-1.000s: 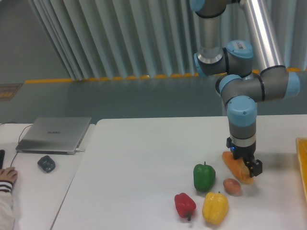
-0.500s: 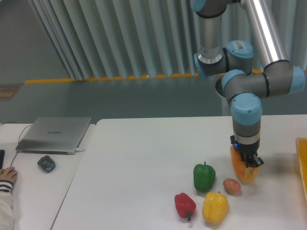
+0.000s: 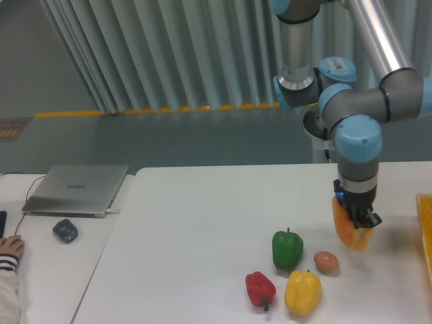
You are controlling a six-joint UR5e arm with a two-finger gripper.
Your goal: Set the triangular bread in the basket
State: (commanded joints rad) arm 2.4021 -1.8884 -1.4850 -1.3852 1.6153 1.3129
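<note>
Two-finger gripper (image 3: 360,219) pinching golden-orange wedge-shaped bread (image 3: 351,233), long axis near vertical, lower right; yellow-orange basket strip (image 3: 426,233) rightward at frame edge.

Setting: robotics laboratory or test room.
Evidence, right of frame: grey-and-blue jointed industrial robot arm (image 3: 351,111) over a plain white table (image 3: 202,223).
Evidence, lower left: closed silver laptop (image 3: 77,189).
Background: pale corrugated metal wall (image 3: 169,54), yellow floor stripe (image 3: 135,111).
</note>
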